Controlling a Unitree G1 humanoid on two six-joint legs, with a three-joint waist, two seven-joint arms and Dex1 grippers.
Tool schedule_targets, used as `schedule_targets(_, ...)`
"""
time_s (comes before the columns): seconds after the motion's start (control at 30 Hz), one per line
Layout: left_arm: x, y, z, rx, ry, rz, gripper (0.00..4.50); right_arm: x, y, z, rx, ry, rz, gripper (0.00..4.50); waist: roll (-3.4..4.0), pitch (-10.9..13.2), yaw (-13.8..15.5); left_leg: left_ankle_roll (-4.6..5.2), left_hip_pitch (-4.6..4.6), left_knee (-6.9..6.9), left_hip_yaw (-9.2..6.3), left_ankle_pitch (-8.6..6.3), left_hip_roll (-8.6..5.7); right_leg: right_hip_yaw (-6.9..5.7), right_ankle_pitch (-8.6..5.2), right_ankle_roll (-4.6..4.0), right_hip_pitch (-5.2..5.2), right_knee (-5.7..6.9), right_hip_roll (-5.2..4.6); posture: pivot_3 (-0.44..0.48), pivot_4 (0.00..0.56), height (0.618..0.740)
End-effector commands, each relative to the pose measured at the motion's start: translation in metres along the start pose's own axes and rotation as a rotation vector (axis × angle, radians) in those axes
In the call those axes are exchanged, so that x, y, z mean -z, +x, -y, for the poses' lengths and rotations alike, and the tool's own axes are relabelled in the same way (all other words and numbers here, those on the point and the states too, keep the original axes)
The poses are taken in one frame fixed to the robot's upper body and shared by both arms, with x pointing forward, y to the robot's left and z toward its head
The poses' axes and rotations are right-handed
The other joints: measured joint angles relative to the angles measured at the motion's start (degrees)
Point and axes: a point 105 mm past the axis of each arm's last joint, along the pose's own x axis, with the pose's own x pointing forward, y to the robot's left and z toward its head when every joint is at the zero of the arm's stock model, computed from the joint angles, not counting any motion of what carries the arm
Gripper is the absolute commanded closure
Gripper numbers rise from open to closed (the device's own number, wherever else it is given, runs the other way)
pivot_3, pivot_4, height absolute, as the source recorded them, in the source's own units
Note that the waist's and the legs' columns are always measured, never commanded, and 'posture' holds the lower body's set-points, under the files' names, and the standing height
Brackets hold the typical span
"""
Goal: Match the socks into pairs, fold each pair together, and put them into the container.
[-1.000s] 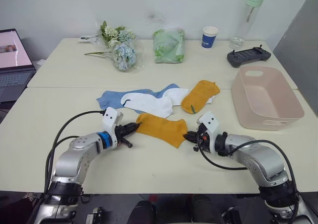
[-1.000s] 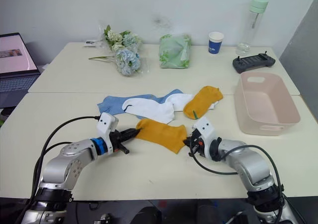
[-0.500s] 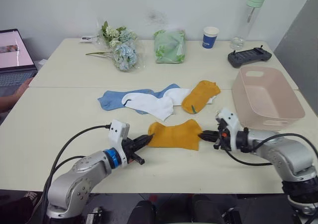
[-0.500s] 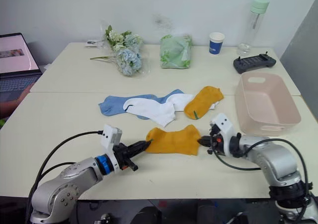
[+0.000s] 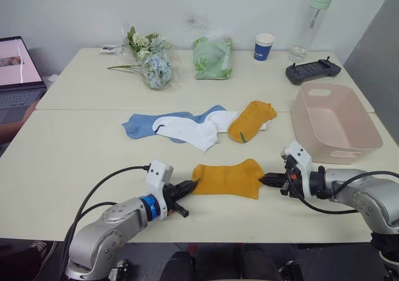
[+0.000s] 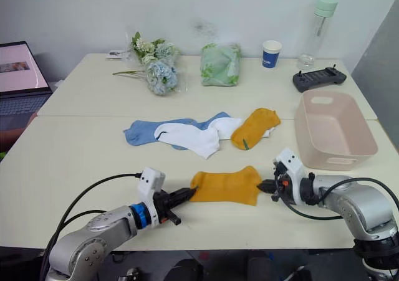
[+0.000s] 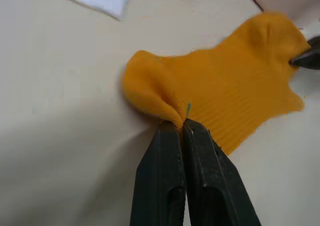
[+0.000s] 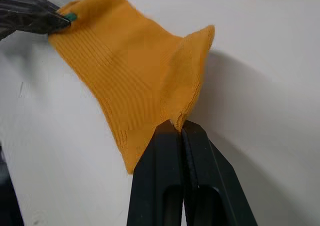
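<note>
Where the near edge of the bench [image 5: 75, 144] is reached, a mustard-yellow sock [image 5: 227, 179] is found lying flat, held at both ends. Its left end is pinched by the left hand [image 5: 189, 186], whose two black fingers [image 7: 172, 176] are pressed together on a fold of the fabric beside a small green mark. Its right end is pinched by the right hand [image 5: 268, 180], fingers likewise closed on a raised tuck of cloth, as seen in the right wrist view [image 8: 176, 123].

Further back, near the middle of the bench, the remaining socks are grouped in a loose heap: a second mustard-yellow sock [image 5: 250, 121] at the right, a white sock [image 5: 186, 130] in the middle with another white sock [image 5: 224, 117] partly under the yellow one, and light blue socks [image 5: 138, 124] at the left, partly covered by the white one. How many blue socks are in the heap cannot be told.

The container [image 5: 333, 123], a pale pink basin, is set at the right of the bench, apart from the held sock.

Along the far side are listed, left to right: a bunch of artificial flowers [image 5: 148, 58], a green cloth bundle [image 5: 212, 57], a paper cup [image 5: 263, 46], a clear bottle [image 5: 313, 20] with a green cap, and a dark handheld controller [image 5: 312, 70]. A laptop [image 5: 17, 69] is placed at the far left.
</note>
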Motion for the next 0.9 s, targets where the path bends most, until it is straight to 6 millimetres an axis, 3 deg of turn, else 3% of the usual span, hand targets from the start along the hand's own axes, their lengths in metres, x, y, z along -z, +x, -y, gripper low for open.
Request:
schedule_targets(0.03, -0.008, 0.002, -0.001, -0.002, 0.039, 0.034, 4.50, -0.006, -0.004, -0.008, -0.021, -0.036, 0.014, 4.49, 0.00, 0.00, 0.02, 0.00, 0.01, 0.01, 0.01, 0.00, 0.00, 0.01, 0.00, 0.00, 0.01, 0.00, 0.01, 0.000, 0.150, 0.740)
schedule_targets(0.07, -0.008, 0.002, -0.002, -0.008, 0.037, 0.035, 4.50, -0.005, -0.004, -0.008, -0.025, -0.041, 0.009, 4.49, 0.00, 0.00, 0.02, 0.01, 0.01, 0.01, 0.00, 0.00, 0.00, 0.01, 0.00, 0.00, 0.01, 0.01, 0.01, 0.000, 0.150, 0.740)
schedule_targets(0.17, -0.006, -0.001, -0.003, -0.021, 0.029, 0.036, 3.80, -0.001, -0.007, 0.005, 0.055, -0.045, 0.001, 4.50, 0.00, 0.00, 0.00, 0.01, 0.01, 0.01, 0.02, 0.00, 0.00, 0.00, 0.00, 0.00, 0.02, 0.00, 0.01, 0.000, 0.150, 0.740)
schedule_targets(0.3, -0.007, -0.019, -0.017, -0.072, 0.029, 0.037, 2.63, -0.002, -0.013, 0.009, 0.065, -0.048, 0.024, 3.48, 0.00, 0.00, 0.01, -0.01, 0.01, -0.01, 0.00, 0.00, 0.02, 0.00, 0.00, 0.00, 0.01, -0.03, 0.01, 0.000, 0.150, 0.740)
schedule_targets(0.43, -0.012, -0.049, -0.031, -0.097, 0.056, 0.024, 1.44, -0.009, -0.026, 0.023, 0.133, -0.135, 0.048, 2.10, 0.03, 0.02, -0.27, 0.01, 0.04, -0.02, 0.00, 0.00, 0.06, 0.02, 0.00, 0.00, -0.01, 0.02, 0.03, 0.000, 0.150, 0.740)
schedule_targets(0.57, -0.019, -0.064, -0.037, -0.064, 0.234, 0.000, 0.26, -0.022, -0.030, 0.019, 0.106, -0.314, 0.096, 0.75, 0.04, 0.03, -0.16, 0.16, 0.05, -0.01, 0.11, -0.09, 0.03, 0.00, -0.01, 0.01, 0.02, -0.01, 0.05, 0.000, 0.150, 0.740)
schedule_targets(0.6, -0.021, -0.065, -0.035, -0.036, 0.294, -0.008, 0.02, -0.026, -0.030, 0.014, 0.084, -0.379, 0.108, 0.74, 0.04, 0.04, -0.12, 0.17, 0.05, 0.00, 0.12, -0.09, 0.03, 0.00, -0.01, 0.01, 0.02, -0.01, 0.05, 0.000, 0.150, 0.740)
schedule_targets(0.67, -0.022, -0.066, -0.033, 0.000, 0.359, -0.015, 0.02, -0.028, -0.029, 0.010, 0.062, -0.449, 0.119, 0.74, 0.04, 0.04, 0.05, 0.12, 0.03, -0.01, 0.13, -0.06, 0.03, -0.02, -0.01, 0.01, 0.02, -0.04, 0.05, 0.000, 0.150, 0.740)
schedule_targets(0.8, -0.037, -0.053, -0.012, 0.187, 0.630, -0.007, 0.02, -0.036, -0.025, -0.029, -0.134, -0.655, 0.131, 0.74, 0.04, 0.08, 0.18, -0.01, -0.03, -0.03, 0.16, 0.00, 0.02, -0.03, -0.01, 0.01, 0.02, -0.14, 0.03, 0.000, 0.150, 0.740)
schedule_targets(0.9, -0.034, -0.038, 0.004, 0.324, 0.860, -0.009, 0.02, -0.007, -0.018, -0.044, -0.253, -0.841, 0.035, 0.74, 0.03, 0.09, 0.39, -0.01, -0.05, -0.04, 0.16, 0.00, 0.04, -0.08, -0.01, 0.01, 0.03, -0.19, 0.02, 0.000, 0.150, 0.740)
